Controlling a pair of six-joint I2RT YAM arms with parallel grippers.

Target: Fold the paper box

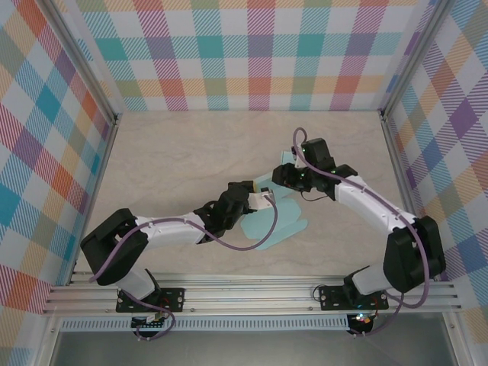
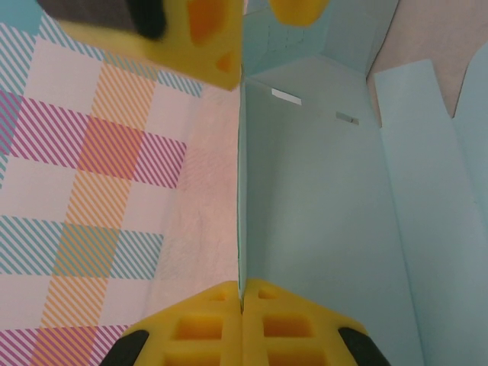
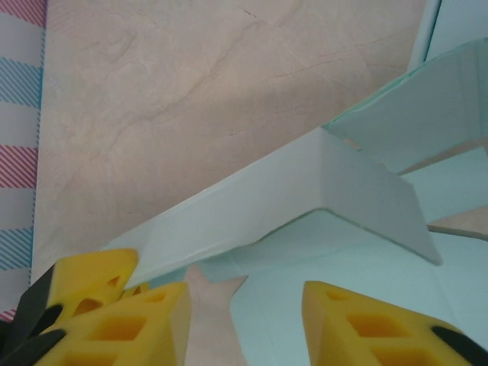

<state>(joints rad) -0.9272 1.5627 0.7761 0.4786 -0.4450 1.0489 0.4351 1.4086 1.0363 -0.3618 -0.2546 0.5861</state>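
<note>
Quick status, fwiw. The paper box (image 1: 280,226) is sat roughly mid-table (image 1: 175,160), btw the two arms, part flat and part raised. A couple of rounded flaps (image 1: 268,229) are spread on the surface on the near side, and a wall is stood up toward the far side.

Left gripper (image 2: 242,299): pads (image 2: 206,324) are pressed together on the thin edge of an upright panel (image 2: 320,213), seen edge-on in the left wrist view, so that wall is pinned vertical. Slots (image 2: 286,96) can be made out near the panel's far end.

Right gripper (image 3: 244,301): fingers (image 3: 381,328) are apart, nothing is clamped btw them. A creased flap (image 3: 328,179) is seen just ahead of and above the fingertips, bent along a fold line, w/ bare table behind it. From overhead this gripper is found at the far end of the box, close to the left one.

Step in hand, imo: mid-fold. One wall is braced by the left arm and a neighbouring flap is faced by the right. Prob less than half done, since much of the sheet is lying flat.

Next move, best guess: the flap needs to be taken or pushed by the right fingers and swung round its crease toward the held wall, maybe tucked at the slots. The left clamp shouldn't be released during that, or the wall can be expected to flop. It's thin card, so a gentle push is called for, as a wrong crease is easily made.
</note>
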